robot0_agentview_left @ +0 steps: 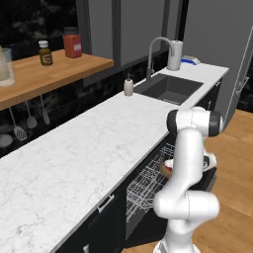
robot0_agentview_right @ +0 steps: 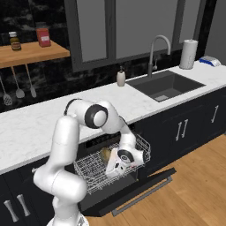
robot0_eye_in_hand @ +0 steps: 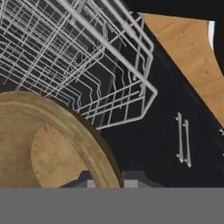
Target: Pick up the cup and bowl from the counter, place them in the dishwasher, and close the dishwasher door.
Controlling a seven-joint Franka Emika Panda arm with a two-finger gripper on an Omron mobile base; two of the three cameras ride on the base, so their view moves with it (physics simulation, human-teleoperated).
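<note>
White marble tabletop [robot0_agentview_right: 31, 123] is stretching above the open dishwasher [robot0_agentview_right: 95, 170], whose door [robot0_agentview_right: 141, 190] is lying folded down. Over the pulled-out wire rack [robot0_eye_in_hand: 87, 65], the tool [robot0_agentview_right: 115, 167] is hovering with the bowl [robot0_eye_in_hand: 48, 144] pressed against its fingertips; whether they are clamping it cannot be told.

Wooden floor [robot0_agentview_right: 194, 185], dark window [robot0_agentview_right: 128, 26], wall shelf [robot0_agentview_left: 54, 74].
</note>
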